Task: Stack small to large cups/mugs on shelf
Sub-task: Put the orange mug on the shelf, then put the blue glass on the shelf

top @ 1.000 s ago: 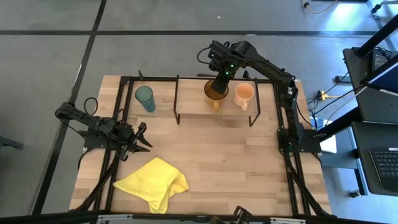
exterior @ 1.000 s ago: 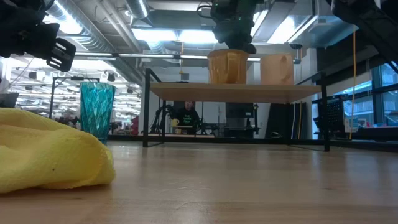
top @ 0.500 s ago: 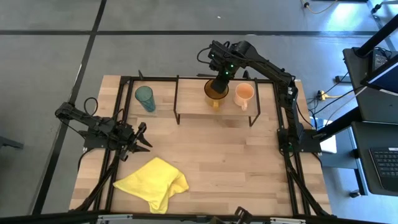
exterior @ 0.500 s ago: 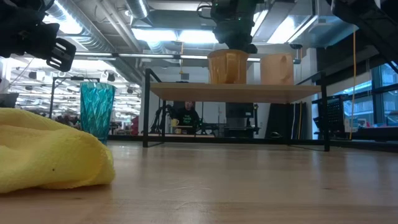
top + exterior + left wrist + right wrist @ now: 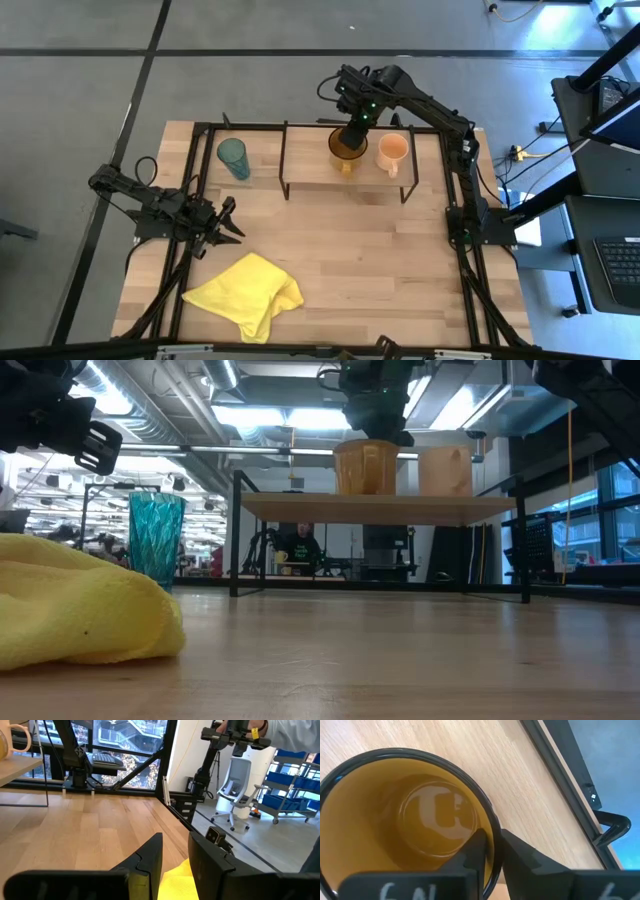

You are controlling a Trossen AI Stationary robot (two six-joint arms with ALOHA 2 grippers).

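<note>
The amber-yellow mug [image 5: 343, 150] stands upright on its base on the light-wood shelf [image 5: 310, 168], with the pale-orange mug [image 5: 392, 150] beside it toward the table's right. In the low view both the amber mug [image 5: 366, 468] and the pale-orange mug [image 5: 446, 470] rest on the plank [image 5: 400, 508]. The teal tumbler [image 5: 234, 158] stands on the tabletop left of the shelf. My right gripper [image 5: 352, 130] is over the amber mug, shut on its rim. My left gripper [image 5: 232, 222] is open and empty, near the table's left edge. My right gripper holds the amber mug by its rim [image 5: 493, 832] on the mug's far side. One finger [image 5: 472, 852] is inside the mug and the other [image 5: 525, 857] is outside. The fingers come from above, pointing down. The mug stands upright with its base on the shelf.
A yellow cloth [image 5: 245, 293] lies crumpled on the table's near left, just beyond my left gripper [image 5: 175, 855]. A black metal frame [image 5: 200, 130] runs around the table's edges. Bare tabletop lies in front of the shelf. People show in the room behind.
</note>
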